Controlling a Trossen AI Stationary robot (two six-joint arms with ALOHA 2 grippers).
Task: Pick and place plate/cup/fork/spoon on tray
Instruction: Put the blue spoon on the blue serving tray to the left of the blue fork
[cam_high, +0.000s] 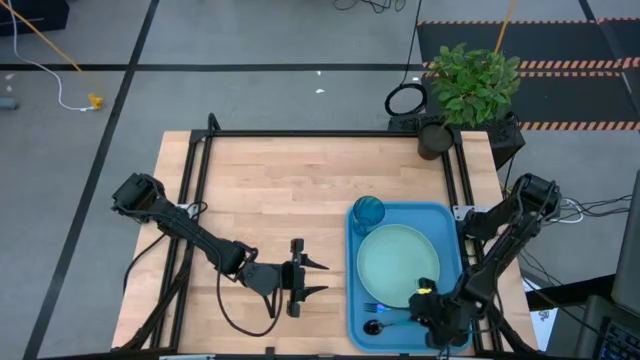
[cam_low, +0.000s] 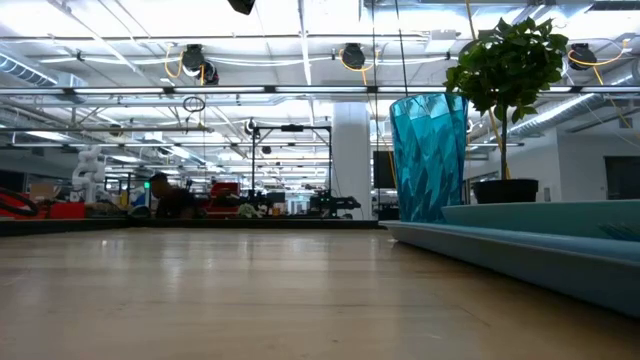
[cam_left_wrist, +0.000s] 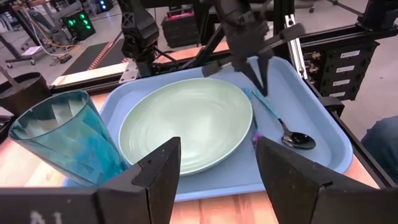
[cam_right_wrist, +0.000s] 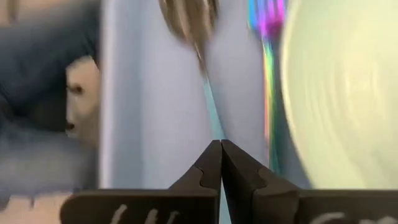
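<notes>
The blue tray (cam_high: 452, 222) lies at the table's right. On it lie the mint plate (cam_high: 395, 265), the teal cup (cam_high: 367, 211) upright at its far left corner, and the fork (cam_high: 376, 307) and spoon (cam_high: 374, 326) near its near edge. My right gripper (cam_high: 428, 305) stands over the tray's near right part, shut at the spoon's handle. My left gripper (cam_high: 320, 278) is open and empty over bare wood left of the tray, pointing at it. The left wrist view shows the cup (cam_left_wrist: 62, 143), the plate (cam_left_wrist: 186, 127), the fork (cam_left_wrist: 254, 127) and the spoon (cam_left_wrist: 297, 140). My right gripper (cam_left_wrist: 261, 84) pinches the free end of the spoon's handle (cam_right_wrist: 213, 121) between its two shut fingertips. The fingers come from above, pointing down. The spoon's dark bowl (cam_left_wrist: 298, 140) rests on the tray, beside the fork and the plate's rim.
A potted plant (cam_high: 470, 85) stands at the table's far right corner. Black frame rails (cam_high: 195, 190) run along the table's left and far sides. Bare wood lies between my left gripper and the far edge.
</notes>
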